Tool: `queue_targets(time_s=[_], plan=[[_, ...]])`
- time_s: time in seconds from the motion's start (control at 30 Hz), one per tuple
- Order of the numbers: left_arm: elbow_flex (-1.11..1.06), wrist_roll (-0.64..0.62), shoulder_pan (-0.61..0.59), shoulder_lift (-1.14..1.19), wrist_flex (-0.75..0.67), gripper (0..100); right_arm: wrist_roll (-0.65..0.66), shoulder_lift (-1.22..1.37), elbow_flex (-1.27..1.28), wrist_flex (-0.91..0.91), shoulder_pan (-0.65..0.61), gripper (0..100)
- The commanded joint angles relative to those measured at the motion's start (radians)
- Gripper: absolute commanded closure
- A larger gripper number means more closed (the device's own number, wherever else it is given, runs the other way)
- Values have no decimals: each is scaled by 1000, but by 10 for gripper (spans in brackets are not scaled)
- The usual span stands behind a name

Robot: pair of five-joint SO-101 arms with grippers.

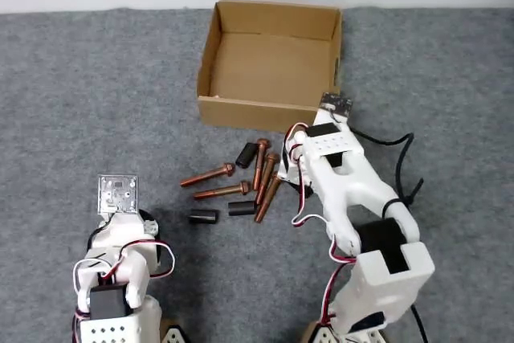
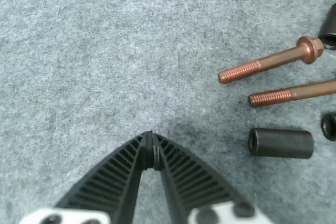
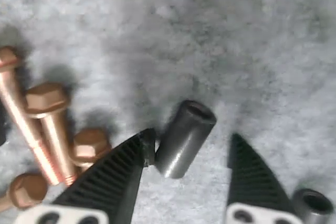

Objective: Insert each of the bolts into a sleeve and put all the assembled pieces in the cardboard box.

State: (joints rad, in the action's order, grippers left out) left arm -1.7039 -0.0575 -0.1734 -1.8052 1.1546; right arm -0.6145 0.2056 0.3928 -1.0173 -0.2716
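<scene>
from above, bolts (image 1: 207, 175) and sleeves (image 1: 203, 216) are lying scattered in front of the box (image 1: 249, 112). the left pincer (image 2: 152, 150) is resting pressed together, with a sleeve (image 2: 281, 142) lying off to its side. the right pincer (image 3: 192, 142) is standing spread, with a second sleeve (image 3: 184, 140) lying between its fingers.

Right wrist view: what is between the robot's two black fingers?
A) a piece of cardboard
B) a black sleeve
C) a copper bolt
B: a black sleeve sits between the open fingers of the right gripper, and the copper bolts lie off to one side, outside the fingers.
</scene>
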Motion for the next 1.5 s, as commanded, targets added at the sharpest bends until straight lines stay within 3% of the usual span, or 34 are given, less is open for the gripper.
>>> queue_targets(time_s=[0.0,0.2,0.4,0.83,1.2,1.47], plan=[[21,6,-3,-9,3,994,-8,-1,-43,7,21,973],[21,6,-3,-9,3,994,-2,-2,-72,-70,30,995],[21,6,-3,-9,3,994,15,-58,-227,-361,30,991],[21,6,-3,-9,3,994,218,-536,-269,-656,30,991],[21,6,-3,-9,3,994,236,-990,75,-608,39,991],[21,6,-3,-9,3,994,238,-1353,382,-515,174,991]])
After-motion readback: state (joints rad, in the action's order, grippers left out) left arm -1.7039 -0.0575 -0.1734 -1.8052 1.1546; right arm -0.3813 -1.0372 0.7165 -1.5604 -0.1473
